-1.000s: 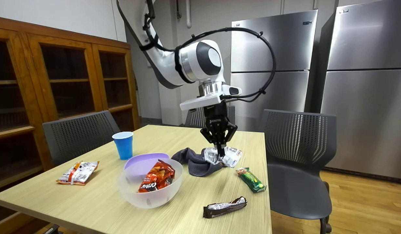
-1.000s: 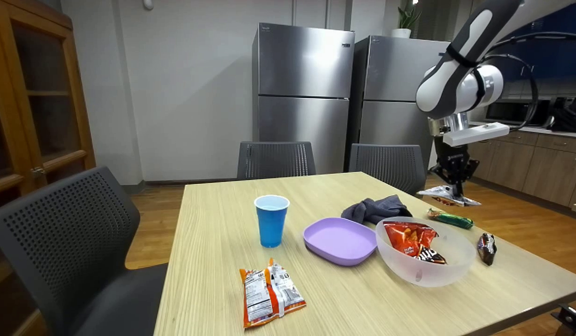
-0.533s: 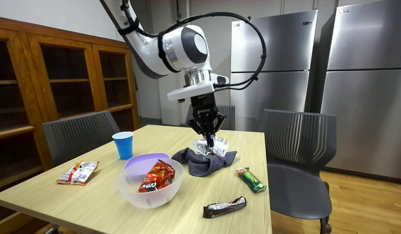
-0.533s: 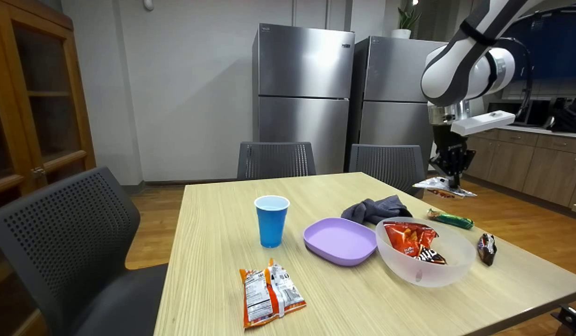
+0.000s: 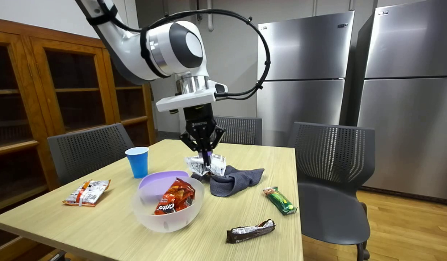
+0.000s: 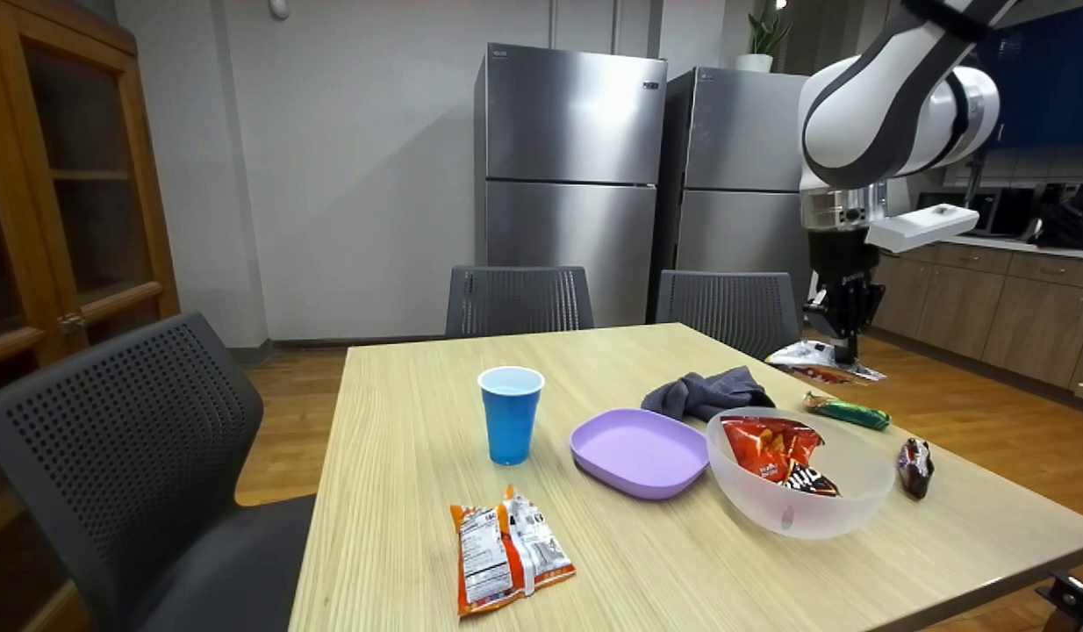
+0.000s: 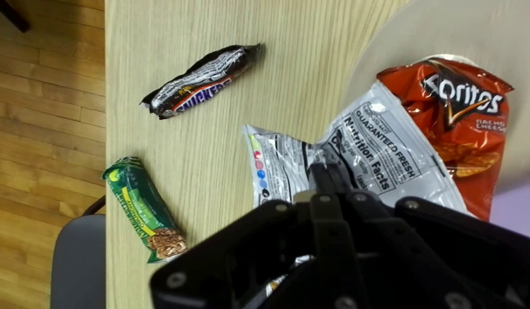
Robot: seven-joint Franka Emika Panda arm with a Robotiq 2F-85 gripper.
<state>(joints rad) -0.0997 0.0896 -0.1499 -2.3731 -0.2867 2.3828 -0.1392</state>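
Observation:
My gripper [image 7: 327,174] is shut on a silver snack bag [image 7: 381,146], pinched at its middle. It holds the bag up above the table in both exterior views [image 5: 207,161] [image 6: 846,351]. The bag's printed back faces up, and its underside shows some red. In the wrist view, the bag overlaps a red Doritos bag [image 7: 467,98] that lies in a translucent white bowl [image 7: 419,25]. In an exterior view, the held bag is behind the bowl [image 5: 147,217] and in front of a dark grey cloth [image 5: 241,179].
A Snickers bar [image 7: 200,81] and a green granola bar [image 7: 147,210] lie near the table's edge. A purple plate [image 6: 638,452] sits beside the bowl. A blue cup [image 6: 511,417] and an orange-and-silver snack bag [image 6: 511,557] stand farther off. Chairs [image 5: 332,181] surround the table.
My gripper has carried the silver bag leftward in an exterior view, from the cloth's right end toward the bowl. It stays shut on the bag. The things on the table have not moved.

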